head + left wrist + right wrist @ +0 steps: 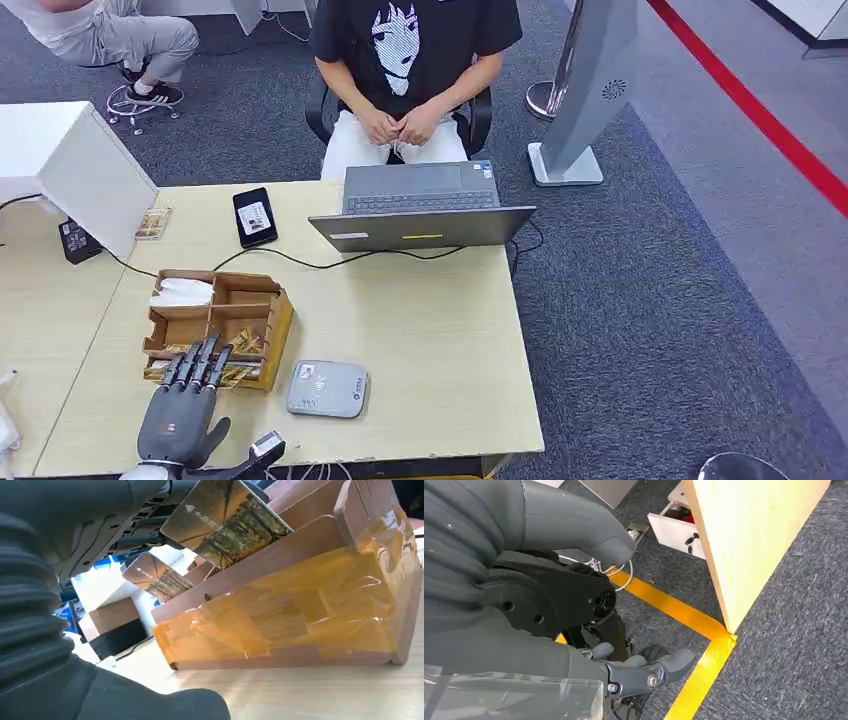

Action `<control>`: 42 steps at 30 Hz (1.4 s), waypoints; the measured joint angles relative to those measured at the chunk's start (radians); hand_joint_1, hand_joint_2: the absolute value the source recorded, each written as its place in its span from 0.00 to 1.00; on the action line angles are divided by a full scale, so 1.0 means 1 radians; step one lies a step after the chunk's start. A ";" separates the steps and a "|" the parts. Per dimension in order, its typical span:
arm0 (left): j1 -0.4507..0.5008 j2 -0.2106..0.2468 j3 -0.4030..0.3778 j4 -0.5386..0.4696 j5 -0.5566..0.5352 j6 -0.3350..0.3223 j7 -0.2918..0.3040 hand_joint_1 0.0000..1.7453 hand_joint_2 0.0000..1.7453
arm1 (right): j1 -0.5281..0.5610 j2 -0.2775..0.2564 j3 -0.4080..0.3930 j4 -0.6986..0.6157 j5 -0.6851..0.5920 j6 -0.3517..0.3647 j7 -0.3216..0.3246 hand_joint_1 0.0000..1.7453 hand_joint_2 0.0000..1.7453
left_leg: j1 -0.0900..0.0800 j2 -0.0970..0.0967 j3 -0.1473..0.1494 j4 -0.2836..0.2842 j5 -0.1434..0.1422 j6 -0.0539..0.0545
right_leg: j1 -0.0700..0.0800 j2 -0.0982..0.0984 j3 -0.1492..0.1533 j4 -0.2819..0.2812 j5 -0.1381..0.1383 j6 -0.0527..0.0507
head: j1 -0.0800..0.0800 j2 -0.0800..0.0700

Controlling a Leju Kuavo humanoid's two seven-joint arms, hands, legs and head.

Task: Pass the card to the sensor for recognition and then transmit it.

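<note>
Pale wooden desk (420, 330) carries a wooden organiser (222, 322); cards stand tilted in its front compartment under the open left hand (185, 405), long axes slanting upward; the right hand (574, 580), holding nothing with fingers apart, hangs beside the desk.

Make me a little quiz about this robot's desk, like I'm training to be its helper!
1. True or false: the laptop on the table is folded shut.
2. Pick one. What lies on the table just to the robot's right of the wooden box?
A. a flat grey sensor
B. a red cup
C. a banana
3. Fill in the gap: the left hand reaches over the front of the wooden box, which holds picture ____.

Key:
1. False, its lid is up.
2. A.
3. cards.
</note>
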 joint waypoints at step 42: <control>-0.047 -0.160 0.200 -0.175 -0.033 0.111 -0.055 1.00 1.00 | 0.002 0.002 0.000 0.000 0.003 -0.015 0.000 0.00 1.00 | 0.000 -0.001 0.000 0.000 0.001 0.000 | 0.000 -0.002 0.000 0.000 0.001 0.000 | 0.000 0.000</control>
